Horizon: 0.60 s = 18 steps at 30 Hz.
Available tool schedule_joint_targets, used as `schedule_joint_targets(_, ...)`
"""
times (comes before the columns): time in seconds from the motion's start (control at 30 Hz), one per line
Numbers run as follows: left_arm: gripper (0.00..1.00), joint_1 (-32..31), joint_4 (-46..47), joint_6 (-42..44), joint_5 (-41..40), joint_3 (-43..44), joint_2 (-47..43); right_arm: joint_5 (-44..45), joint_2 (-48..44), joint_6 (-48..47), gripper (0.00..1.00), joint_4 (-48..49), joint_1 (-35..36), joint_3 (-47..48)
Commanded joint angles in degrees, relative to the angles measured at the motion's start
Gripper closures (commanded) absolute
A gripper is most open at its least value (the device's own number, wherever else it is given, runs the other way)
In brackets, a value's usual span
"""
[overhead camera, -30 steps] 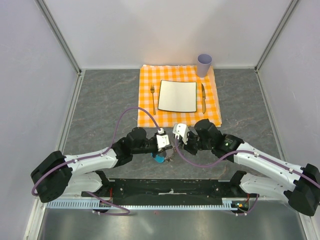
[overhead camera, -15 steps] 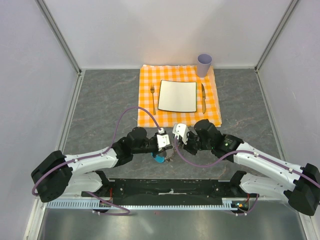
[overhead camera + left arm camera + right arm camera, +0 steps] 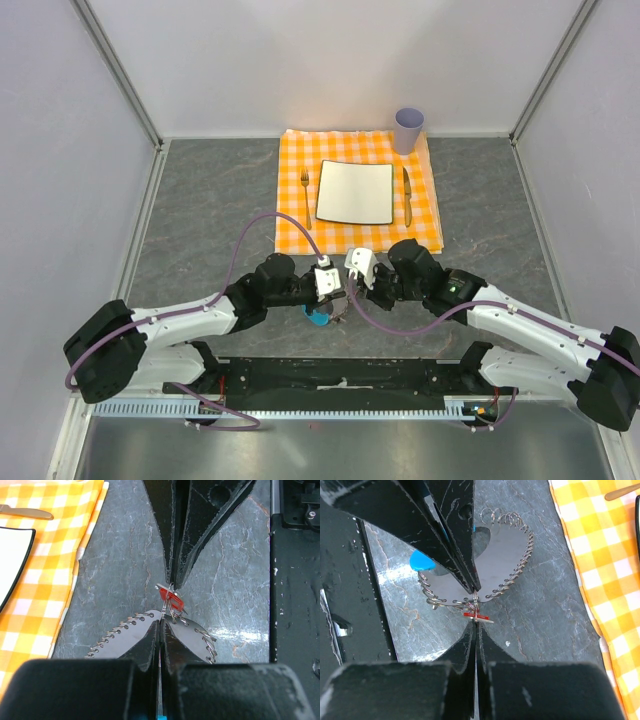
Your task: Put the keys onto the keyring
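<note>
The right hand (image 3: 476, 628) pinches the tiny, likely light, stiff key (image 3: 471, 614) by its red head, while the left hand (image 3: 161, 630) clamps the seemingly floppy, slippery keyring (image 3: 196, 639).

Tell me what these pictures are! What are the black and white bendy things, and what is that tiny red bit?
Those are a robot's left arm and right arm, fixed to a table. Each ends in a gripper, two fingers that pinch like tweezers. The big picture looks down from above. The other two come from small cameras on the wrists, so each shows its own fingers at the bottom, close up. At the back lies an orange checked cloth with a plate, a fork, a knife and a cup. Near the arms is a silvery keyring with a blue tab. Both grippers are pinched shut, tip to tip. The right gripper holds a tiny red key, and the left gripper seems to hold the keyring.
</note>
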Motion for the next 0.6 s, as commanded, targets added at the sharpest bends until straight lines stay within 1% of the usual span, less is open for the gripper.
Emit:
schedule_joint_targets(0.0, 0.98, -0.07, 2.19, 0.17, 0.67, 2.24, -0.17, -0.39, -0.49, -0.37, 1.00, 0.37, 0.56, 0.64)
schedule_joint_targets(0.57, 0.98, -0.07, 2.19, 0.61, 1.28, 2.07, -0.26, 2.25, -0.40, -0.19, 1.00, 0.37, 0.47, 0.82)
